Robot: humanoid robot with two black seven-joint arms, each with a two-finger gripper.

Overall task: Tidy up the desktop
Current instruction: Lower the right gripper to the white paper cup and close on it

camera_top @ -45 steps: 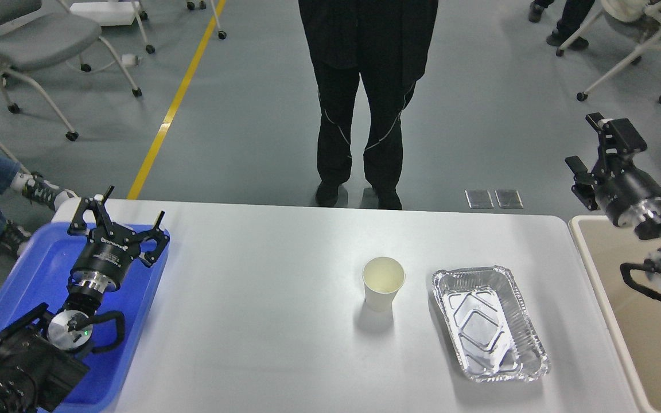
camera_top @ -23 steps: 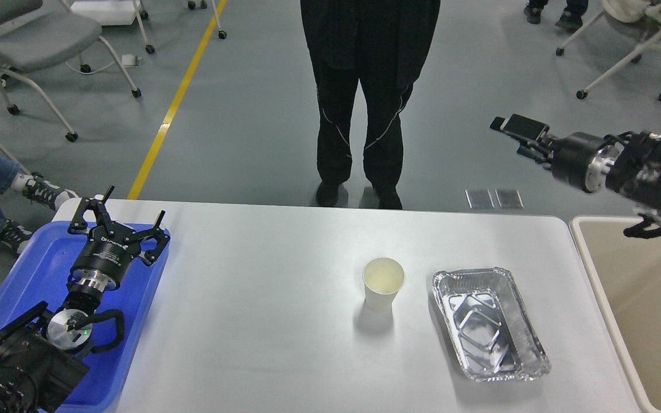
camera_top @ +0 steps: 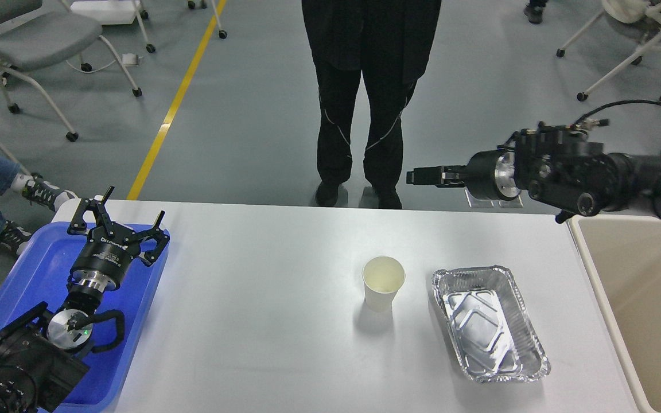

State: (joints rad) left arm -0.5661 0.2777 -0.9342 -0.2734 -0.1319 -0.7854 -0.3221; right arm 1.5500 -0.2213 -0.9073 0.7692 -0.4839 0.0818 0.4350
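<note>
White and smooth, the surface [camera_top: 261,321] lies below both hands: the left hand [camera_top: 117,214] spread empty over its left end, the right hand [camera_top: 422,175], empty, whether open or closed unreadable, above its far edge.

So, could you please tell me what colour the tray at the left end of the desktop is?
Blue: the tray shows best in the head view, under the left gripper.

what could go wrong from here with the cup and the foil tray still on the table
1. The paper cup stands upright and open close beside the foil tray; a low sweep by the right gripper, now above the far edge of the desktop, might tip it.
2. The thin tray may crumple or slide if pinched by its rim.
3. A person stands right at the far edge, near that arm's path.
</note>
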